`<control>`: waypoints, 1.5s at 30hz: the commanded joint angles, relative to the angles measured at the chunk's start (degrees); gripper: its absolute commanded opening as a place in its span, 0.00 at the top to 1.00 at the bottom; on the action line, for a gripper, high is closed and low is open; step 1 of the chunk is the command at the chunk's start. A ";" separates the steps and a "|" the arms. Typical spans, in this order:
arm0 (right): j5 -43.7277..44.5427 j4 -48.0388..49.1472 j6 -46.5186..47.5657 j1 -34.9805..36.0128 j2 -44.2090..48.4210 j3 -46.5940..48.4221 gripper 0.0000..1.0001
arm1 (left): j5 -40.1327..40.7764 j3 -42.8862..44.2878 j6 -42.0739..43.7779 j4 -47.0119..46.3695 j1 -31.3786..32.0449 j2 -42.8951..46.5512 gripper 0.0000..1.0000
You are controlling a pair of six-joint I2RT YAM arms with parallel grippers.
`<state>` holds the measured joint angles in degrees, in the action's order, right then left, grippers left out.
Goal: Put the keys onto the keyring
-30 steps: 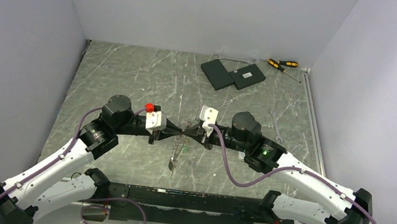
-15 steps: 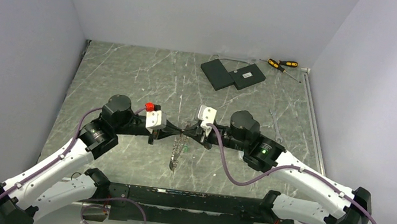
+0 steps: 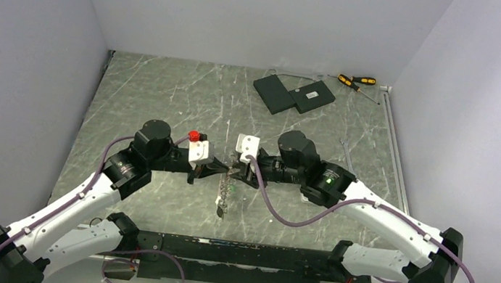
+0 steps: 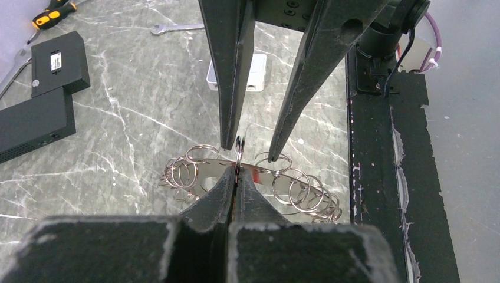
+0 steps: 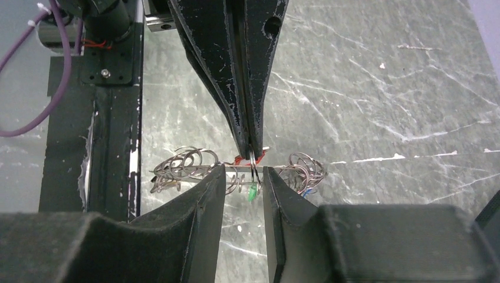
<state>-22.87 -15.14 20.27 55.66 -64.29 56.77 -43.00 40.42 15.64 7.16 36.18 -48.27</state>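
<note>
The keyring is a flat grey metal piece carrying several small wire rings, seen edge-on between the two grippers. My left gripper is shut on one small ring at the keyring's middle. The right gripper stands open, one finger on each side of that ring, touching nothing that I can see. A green key hangs just below the pinched ring, a bit of red shows behind it, and a blue key sits among the rings at the right end.
Two flat black slabs and yellow-and-black screwdrivers lie at the back right. A small wrench rests behind the right arm. The black base rail runs along the near edge.
The right gripper has opened and turned a little. The left gripper closed fully on the ring and stayed there.
</note>
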 commanded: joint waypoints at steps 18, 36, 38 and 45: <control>-0.51 -9.76 5.45 0.24 -8.27 11.43 0.92 | -0.19 2.82 1.72 -0.97 -0.06 -0.60 1.00; 2.44 3.85 2.94 0.13 -1.06 1.82 1.00 | 0.12 0.80 0.56 -4.52 -0.09 2.73 0.72; 2.78 5.52 2.44 0.15 -0.16 0.83 1.00 | 0.34 0.60 0.45 -4.76 -0.11 3.08 0.70; 3.40 8.16 1.55 0.15 1.89 -0.40 1.00 | -2.08 1.15 0.91 -3.97 -0.11 1.77 0.70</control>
<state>-19.94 -14.90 22.94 55.70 -65.32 56.05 -42.39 40.42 16.67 4.97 36.18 -46.00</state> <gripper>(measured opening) 0.018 0.299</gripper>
